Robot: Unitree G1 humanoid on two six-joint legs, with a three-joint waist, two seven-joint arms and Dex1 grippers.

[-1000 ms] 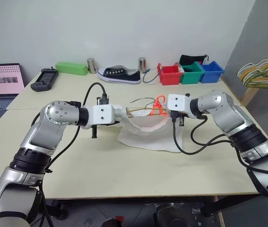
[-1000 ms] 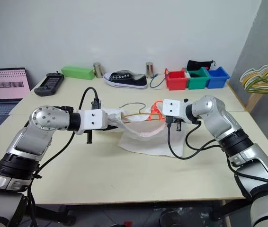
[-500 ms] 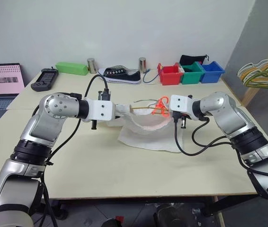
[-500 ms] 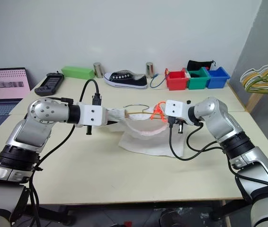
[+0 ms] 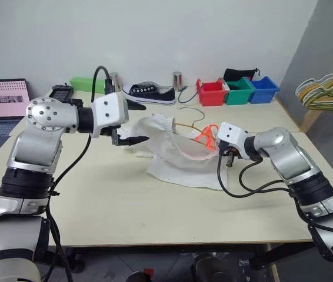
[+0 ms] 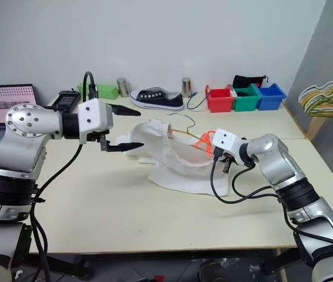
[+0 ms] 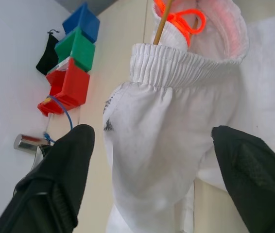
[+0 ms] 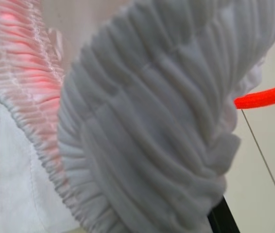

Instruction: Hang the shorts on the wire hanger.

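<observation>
Left arm raised, elbow out, forearm level; left claw (image 5: pixel 136 123) with its two black fingers (image 5: pixel 132 141) spread wide, nothing between them. Right arm reaches forward and low, wrist angled down; right claw (image 5: pixel 212 138) clamped tight on gathered white fabric.

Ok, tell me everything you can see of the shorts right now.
The shorts are white, thin cloth with a gathered elastic waistband and an orange-red drawstring. They lie crumpled on the table, one waistband end bunched up with the wire hanger poking out of it. The right gripper is shut on the waistband by the drawstring. The left gripper hangs open beside them, touching nothing.
</observation>
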